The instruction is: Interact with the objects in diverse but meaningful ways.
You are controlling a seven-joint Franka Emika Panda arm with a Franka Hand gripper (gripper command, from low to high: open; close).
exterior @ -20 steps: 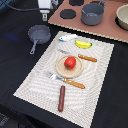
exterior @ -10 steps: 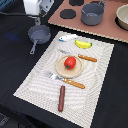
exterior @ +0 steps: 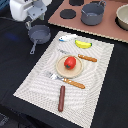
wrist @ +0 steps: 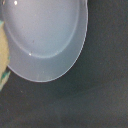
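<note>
The small grey frying pan (exterior: 39, 34) sits on the dark table at the exterior view's left, its long handle toward the front. My gripper (exterior: 29, 22) hangs just above the pan's far rim; its fingers are too unclear to read. In the wrist view the pan's round inside (wrist: 45, 35) shows close up, with a finger in sight at the left edge. A red tomato (exterior: 70, 62) lies on a small round wooden plate (exterior: 61, 69). A yellow banana (exterior: 83, 44) and a white-and-blue fish piece (exterior: 67, 37) lie at the mat's far edge. A brown sausage stick (exterior: 61, 98) lies near the front.
The toys lie on a striped beige placemat (exterior: 95, 95). A fork (exterior: 67, 81) and a knife (exterior: 82, 57) with orange handles flank the plate. A toy stove (exterior: 107, 30) with a grey pot (exterior: 92, 14) and a bowl (exterior: 123, 16) stands at the back.
My white gripper has moved left at the exterior view's top left and moved down over the frying pan. The toys have not moved.
</note>
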